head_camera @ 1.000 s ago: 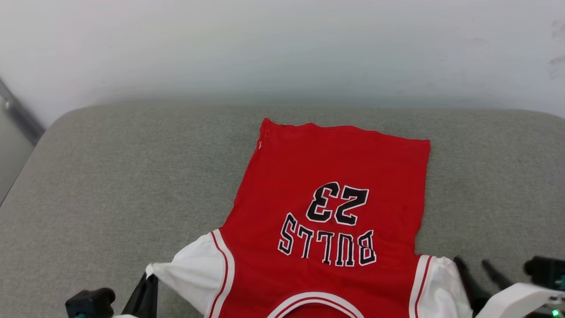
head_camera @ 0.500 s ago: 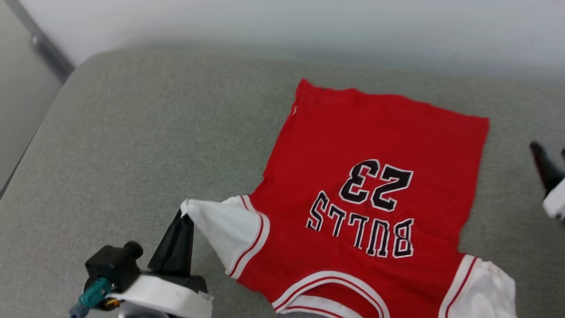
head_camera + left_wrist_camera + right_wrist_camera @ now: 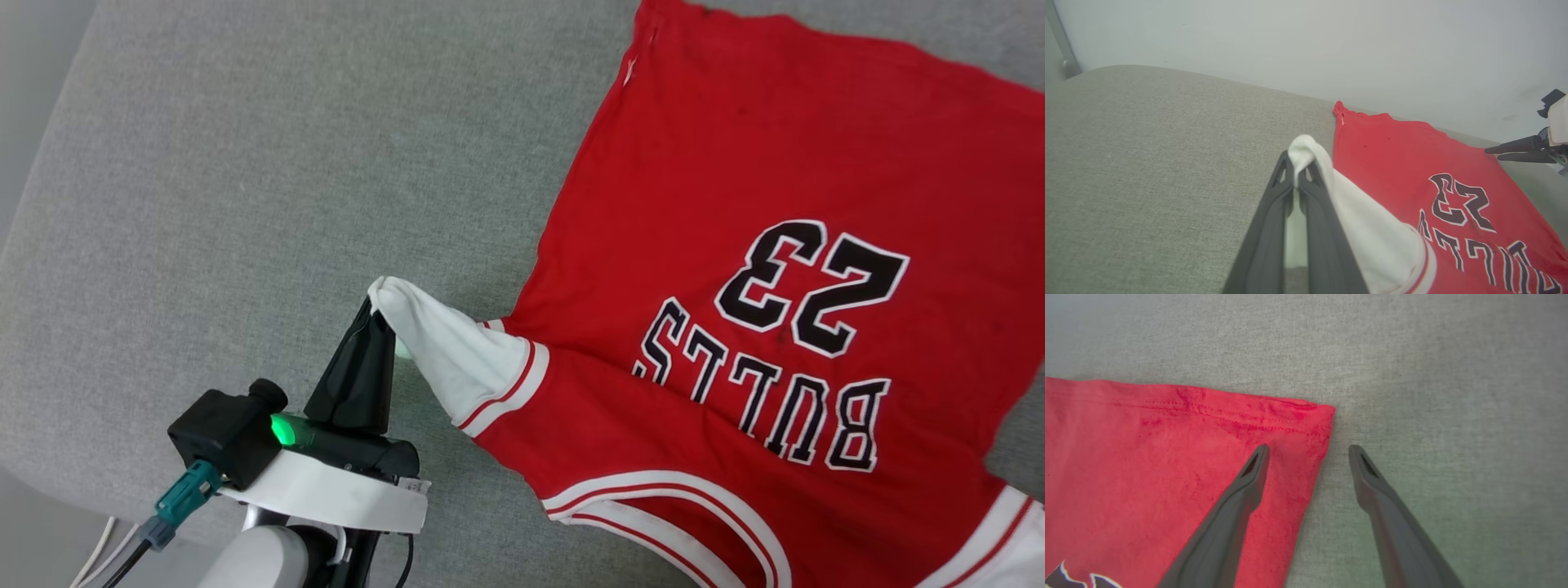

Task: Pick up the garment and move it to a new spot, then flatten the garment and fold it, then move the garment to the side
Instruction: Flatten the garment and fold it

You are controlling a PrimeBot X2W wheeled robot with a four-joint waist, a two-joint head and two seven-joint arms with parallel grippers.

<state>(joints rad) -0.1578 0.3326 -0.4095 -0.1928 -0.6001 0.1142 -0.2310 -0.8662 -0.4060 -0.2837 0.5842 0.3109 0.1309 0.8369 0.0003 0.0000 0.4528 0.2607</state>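
Jaws of left gripper (image 3: 375, 309) are clamping garment (image 3: 759, 147) sleeve end; jaws of right gripper (image 3: 1309, 449) are standing wide, straddling garment hem corner.

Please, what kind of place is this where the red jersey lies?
Probably an indoor room, whether lab or home I cannot tell. The jersey lies on a grey upholstered cushion with a rounded edge, like a sofa seat or padded bench, against a plain pale wall.
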